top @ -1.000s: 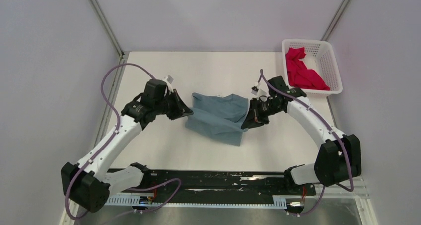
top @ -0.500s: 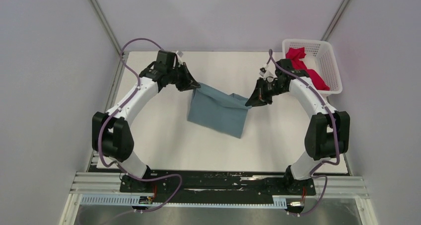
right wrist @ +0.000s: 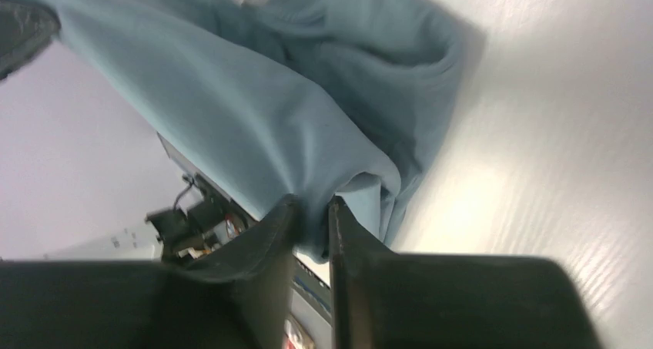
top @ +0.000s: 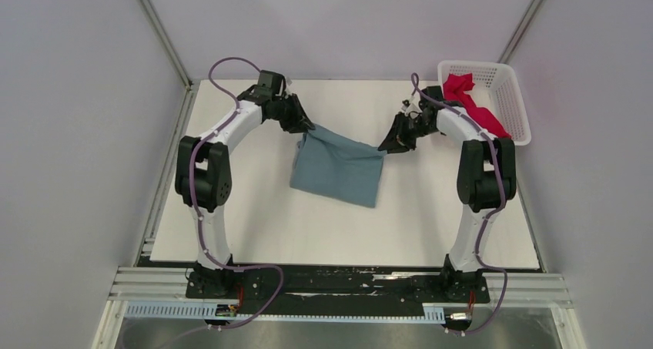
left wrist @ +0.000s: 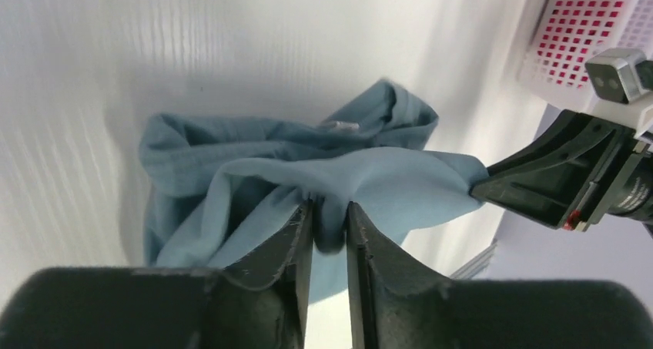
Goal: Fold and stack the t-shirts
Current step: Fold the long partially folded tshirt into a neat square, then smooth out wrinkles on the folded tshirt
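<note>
1. Two arms in the top view reach over the far half of the table (top: 308, 226), each holding one upper corner of the blue-grey t-shirt (top: 339, 168). The left gripper (top: 304, 125) pinches the left corner and the right gripper (top: 387, 143) pinches the right one. The edge between them sags a little, and the shirt's lower part lies on the table near its middle. The crimson-pink t-shirt (top: 477, 114) sits crumpled in the white basket (top: 517, 106) at the far right corner, well apart from the blue-grey one.
2. Left wrist view: the fingers (left wrist: 293, 241) are pressed together on a fold of blue-grey cloth. From there the shirt stretches across to the right gripper, which clamps its other corner, and the rest hangs bunched below. Pink shows through the basket's lattice at upper right.
3. Right wrist view: the fingers (right wrist: 269, 233) nip the cloth between them. A band of shirt runs to the upper left, where the left gripper's dark tip shows. The rest is rumpled on the table.
</note>
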Controlling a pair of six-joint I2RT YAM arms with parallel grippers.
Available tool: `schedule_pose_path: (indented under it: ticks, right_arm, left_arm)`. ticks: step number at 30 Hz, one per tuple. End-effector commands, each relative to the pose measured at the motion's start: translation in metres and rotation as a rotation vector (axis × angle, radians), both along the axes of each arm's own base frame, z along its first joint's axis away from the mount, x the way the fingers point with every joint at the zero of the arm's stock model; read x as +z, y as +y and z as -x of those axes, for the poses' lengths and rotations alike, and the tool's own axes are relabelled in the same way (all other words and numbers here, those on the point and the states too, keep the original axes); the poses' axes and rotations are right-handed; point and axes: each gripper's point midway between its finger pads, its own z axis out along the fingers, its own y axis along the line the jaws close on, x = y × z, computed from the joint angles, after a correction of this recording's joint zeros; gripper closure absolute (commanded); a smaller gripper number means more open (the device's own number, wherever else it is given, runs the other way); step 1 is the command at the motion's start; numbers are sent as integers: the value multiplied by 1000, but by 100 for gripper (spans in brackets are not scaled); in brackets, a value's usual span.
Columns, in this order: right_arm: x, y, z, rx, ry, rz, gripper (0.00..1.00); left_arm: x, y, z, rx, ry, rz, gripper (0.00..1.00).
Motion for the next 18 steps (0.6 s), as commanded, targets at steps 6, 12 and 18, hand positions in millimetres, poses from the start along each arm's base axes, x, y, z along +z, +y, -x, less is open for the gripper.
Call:
schedule_pose_path:
  ticks: [6,12,18]
  right_arm:
    - [19,-40,-85,-196,-197,190,18]
    - [42,-17,-59,-133,-294,206,0]
    - [44,52,-34,-29,-354,-57,0]
  left_arm:
    - [44,0,-48,-9,-166,16,1]
    - [64,-5,-27,-62,-210,30,0]
    - [30,-42,3,-200,-121,124,0]
